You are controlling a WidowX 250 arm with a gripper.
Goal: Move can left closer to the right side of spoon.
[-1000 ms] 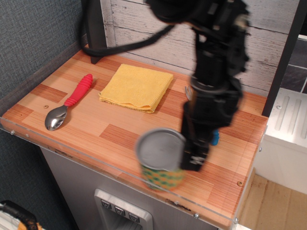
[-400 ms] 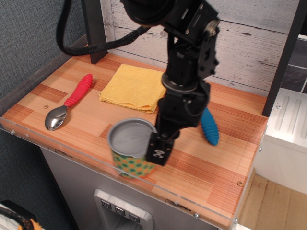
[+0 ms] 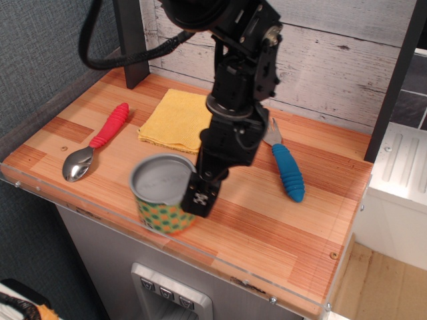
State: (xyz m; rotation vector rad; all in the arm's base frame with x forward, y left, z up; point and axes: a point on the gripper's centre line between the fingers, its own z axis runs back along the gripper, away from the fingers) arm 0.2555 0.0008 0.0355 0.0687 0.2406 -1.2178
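The can (image 3: 160, 193), a short tin with a grey lid and an orange label with green dots, is near the table's front edge, left of centre. My gripper (image 3: 193, 193) is shut on the can's right rim; whether the can touches the table I cannot tell. The spoon (image 3: 97, 141), with a shiny bowl and a ribbed red handle, lies at the left of the table, apart from the can by about half a can's width.
A folded yellow cloth (image 3: 177, 120) lies behind the can. A blue-handled fork (image 3: 285, 168) lies to the right of my arm. The wooden table (image 3: 267, 227) has a clear plastic lip along its front edge and a plank wall behind.
My gripper has carried the can leftward along the front of the table, from right of centre to left of centre, closer to the spoon. The blue-handled fork has come into view.
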